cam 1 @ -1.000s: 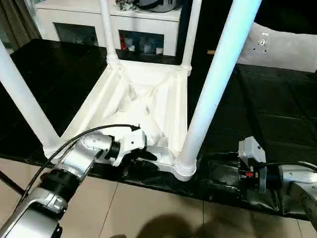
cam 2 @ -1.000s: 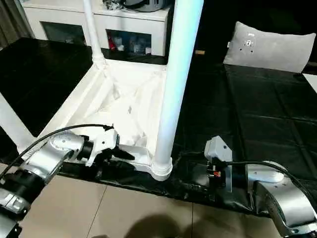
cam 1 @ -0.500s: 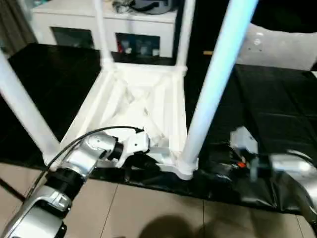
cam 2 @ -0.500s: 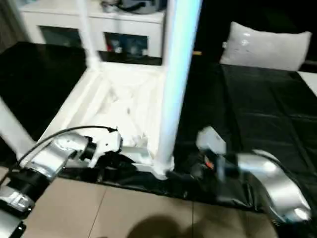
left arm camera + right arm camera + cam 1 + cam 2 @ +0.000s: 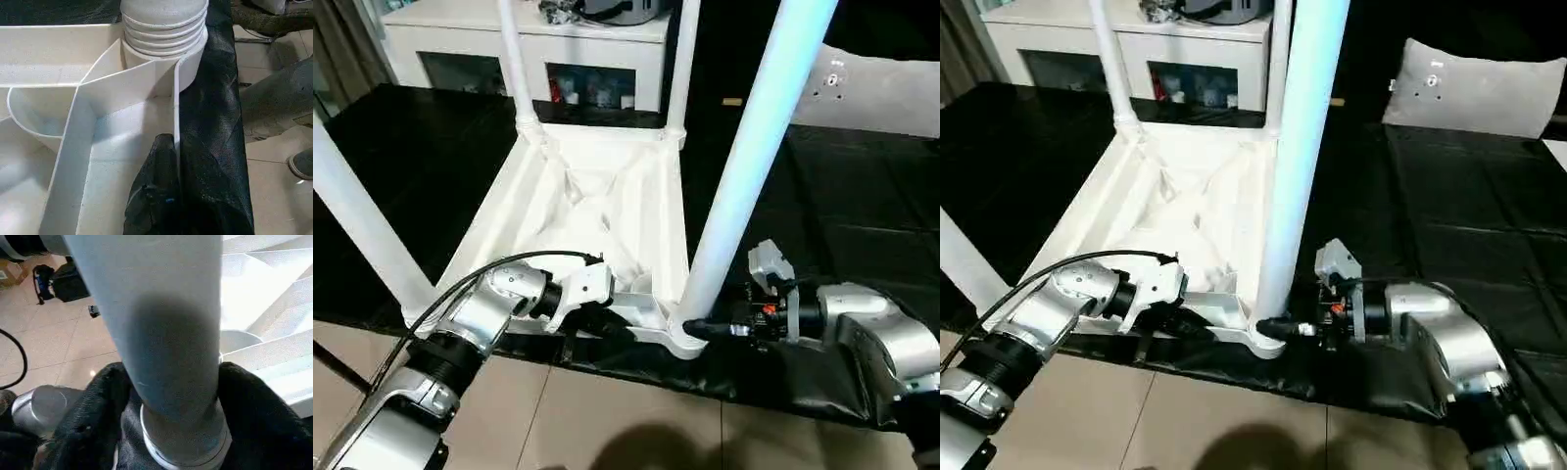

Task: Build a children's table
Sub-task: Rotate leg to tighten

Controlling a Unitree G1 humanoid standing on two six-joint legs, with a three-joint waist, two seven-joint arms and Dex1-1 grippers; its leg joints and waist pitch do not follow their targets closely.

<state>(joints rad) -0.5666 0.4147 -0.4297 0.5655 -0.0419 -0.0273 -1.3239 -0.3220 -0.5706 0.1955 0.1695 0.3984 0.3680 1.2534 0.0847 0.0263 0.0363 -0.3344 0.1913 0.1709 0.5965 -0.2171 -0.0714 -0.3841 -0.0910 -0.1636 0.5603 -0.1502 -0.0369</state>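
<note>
- Children's table [image 5: 607, 196] is lying upside down on black sheet [image 5: 842, 215], ribbed underside facing up, near edge sitting right at sheet's edge above tiled floor [image 5: 607, 421].
- All 4 legs are standing up in corner sockets: near-right leg [image 5: 744, 157], near-left leg [image 5: 357, 225], far-left leg [image 5: 514, 59], far-right leg [image 5: 680, 59].
- Right tool [image 5: 710, 330] is clamping low on near-right leg, just above its ribbed socket [image 5: 683, 338]; black fingers [image 5: 98, 406] are pressing both sides of the tube.
- Left tool [image 5: 607, 315] is sitting at the top's near rim, left of that socket; closed, clamping the rim wall.
- Handling, my guess: hollow plastic, so prob. light but bulky w/ legs in. Walls are looking thin, likely flexing a bit under squeeze. Smooth tapered tube is prob. slippery, so grip may be sliding upward.
- Best hold, imo: low on leg near socket for pushing or twisting home; rim wall or rib for steadying the top. Avoid gripping high on leg, since leverage could be tipping the whole thing or popping the joint.
</note>
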